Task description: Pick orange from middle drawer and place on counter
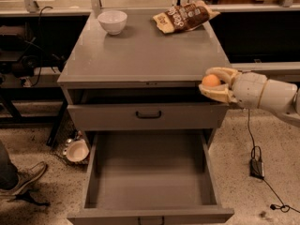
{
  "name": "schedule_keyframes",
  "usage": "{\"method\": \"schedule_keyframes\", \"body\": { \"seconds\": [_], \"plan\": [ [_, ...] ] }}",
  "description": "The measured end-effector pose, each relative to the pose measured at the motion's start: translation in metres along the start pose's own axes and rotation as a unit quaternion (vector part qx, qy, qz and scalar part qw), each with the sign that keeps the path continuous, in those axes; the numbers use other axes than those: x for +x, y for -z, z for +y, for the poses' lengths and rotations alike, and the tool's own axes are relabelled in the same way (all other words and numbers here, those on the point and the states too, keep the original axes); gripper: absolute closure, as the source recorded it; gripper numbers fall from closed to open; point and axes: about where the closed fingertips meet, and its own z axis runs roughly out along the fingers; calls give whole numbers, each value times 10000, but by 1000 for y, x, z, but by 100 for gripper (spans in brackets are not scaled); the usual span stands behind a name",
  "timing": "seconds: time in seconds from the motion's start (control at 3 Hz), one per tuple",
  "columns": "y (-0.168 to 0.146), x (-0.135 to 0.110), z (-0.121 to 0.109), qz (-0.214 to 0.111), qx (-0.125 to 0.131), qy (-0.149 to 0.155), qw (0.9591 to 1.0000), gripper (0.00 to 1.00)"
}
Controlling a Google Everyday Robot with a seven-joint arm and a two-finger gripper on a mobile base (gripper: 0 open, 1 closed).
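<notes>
A: Where's the orange (pixel 211 80)?
B: Clamped between both fingers of the gripper (pixel 212 83), just off the counter (pixel 140 60) at its front right corner, about 4 o'clock from the top's middle.
A: And the middle drawer (pixel 147 182)?
B: Pulled wide open, at 7 o'clock below the orange, well apart from it.
A: On the counter?
B: A white bowl (pixel 112 21) at 11 o'clock, a snack bag (pixel 184 17) at 1 o'clock.

counter (pixel 140 55): white bowl (pixel 112 21) back-left, snack bag (pixel 184 17) back-right | end effector (pixel 206 83): holding orange (pixel 211 80) beside front-right corner
</notes>
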Motion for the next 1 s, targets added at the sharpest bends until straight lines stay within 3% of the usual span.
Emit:
{"method": "schedule_keyframes", "body": {
  "seconds": [0.33,1.0],
  "plan": [
    [-6,-15,-34,-66,162,-25,9998,100],
    [-39,-26,-87,306,24,-351,9989,100]
  ]
}}
